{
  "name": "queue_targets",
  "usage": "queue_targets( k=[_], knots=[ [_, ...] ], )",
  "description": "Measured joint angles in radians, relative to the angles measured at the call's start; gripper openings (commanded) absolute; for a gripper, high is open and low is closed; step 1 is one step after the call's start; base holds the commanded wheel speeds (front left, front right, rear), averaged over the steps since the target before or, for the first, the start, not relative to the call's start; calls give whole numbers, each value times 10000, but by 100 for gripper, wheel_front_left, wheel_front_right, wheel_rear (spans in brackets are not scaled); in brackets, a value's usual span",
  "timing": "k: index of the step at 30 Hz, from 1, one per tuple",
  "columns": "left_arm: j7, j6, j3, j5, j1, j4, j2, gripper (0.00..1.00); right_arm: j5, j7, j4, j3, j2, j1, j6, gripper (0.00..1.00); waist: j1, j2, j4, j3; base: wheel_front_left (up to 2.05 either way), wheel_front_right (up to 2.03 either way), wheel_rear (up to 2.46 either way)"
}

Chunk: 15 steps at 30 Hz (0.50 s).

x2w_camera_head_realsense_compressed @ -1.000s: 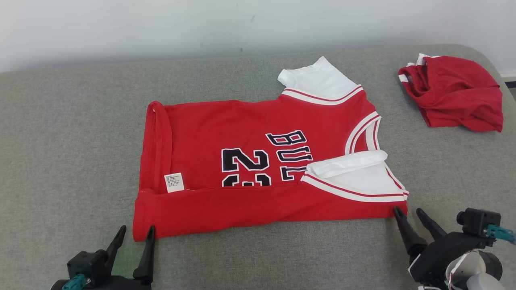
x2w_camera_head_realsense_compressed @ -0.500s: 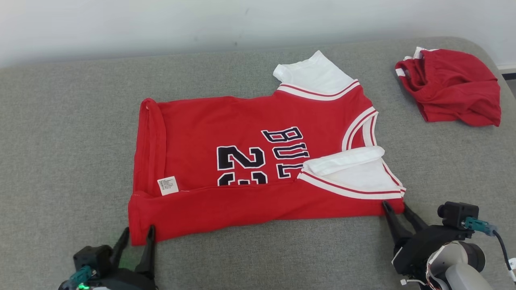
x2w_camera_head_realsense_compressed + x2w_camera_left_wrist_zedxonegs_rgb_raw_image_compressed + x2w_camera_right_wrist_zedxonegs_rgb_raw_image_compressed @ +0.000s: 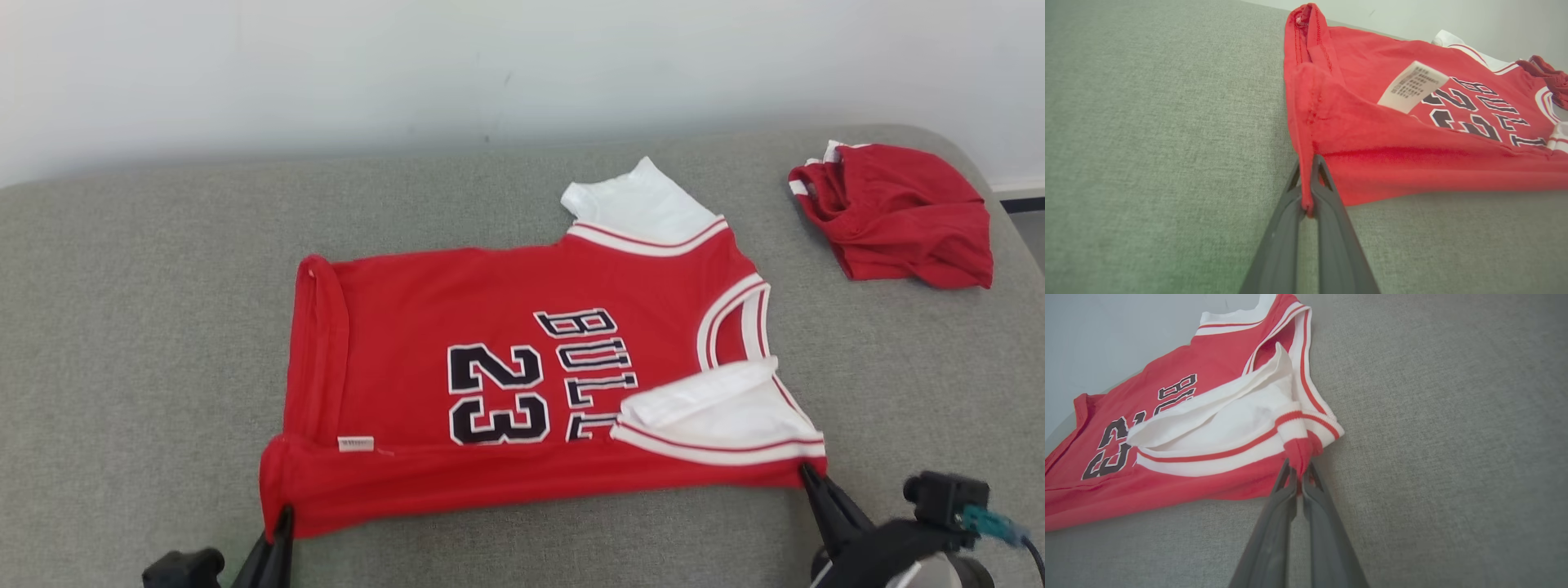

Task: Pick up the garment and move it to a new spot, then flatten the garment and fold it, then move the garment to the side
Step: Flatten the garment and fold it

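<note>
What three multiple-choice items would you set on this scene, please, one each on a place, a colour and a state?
1. Where does the crumpled garment lie relative to the jersey?
A. On top of it
B. Apart, to its far right
C. Tucked under it

2. What colour are the jersey's sleeves?
A. White
B. Black
C. Grey

3. How do the left claw and right claw stand?
A. Both open above the jersey
B. One open, one shut
C. Both shut on the jersey's near corners

Answers:
1 B: bare grey cushion separates the two.
2 A: both sleeves are white against the red.
3 C: each wrist view shows red cloth pinched between the fingers.
</note>
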Motion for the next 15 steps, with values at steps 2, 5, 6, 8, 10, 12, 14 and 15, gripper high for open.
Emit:
queue_targets(
  k=[2,5,6,8,10,12,14,15],
  knots=[
    [0,0,63,6,291,-150,-17,0,79,107,-428,-163,-13,523,0,0,-1,0,-5,-96,0,0,0],
    [0,-2,276,10,754,-410,-25,0,144,424,-1172,-441,6,1301,0,0,-1,-1,-75,-138,0,0,0],
    [0,-2,330,35,890,-485,-27,0,142,550,-1442,-554,29,1546,0,0,-1,0,-109,-128,0,0,0],
    [0,-2,460,105,1162,-593,-44,0,107,803,-1948,-832,130,1976,0,0,0,0,-170,-96,0,0,0],
    [0,-2,550,142,1419,-686,-102,0,12,1097,-2424,-1122,274,2370,0,0,-1,-1,-217,-52,0,0,0],
    [0,-2,660,153,1583,-765,-171,0,-84,1381,-2794,-1417,472,2673,0,0,0,0,-245,-3,0,0,0],
    [0,-2,683,184,1602,-702,-219,0,-201,1659,-2974,-1626,667,2824,0,0,0,0,-242,27,0,0,0],
    [0,-2,665,251,1599,-629,-228,1,-207,1797,-3005,-1737,796,2867,0,0,1,0,-233,23,0,0,0]
  ],
)
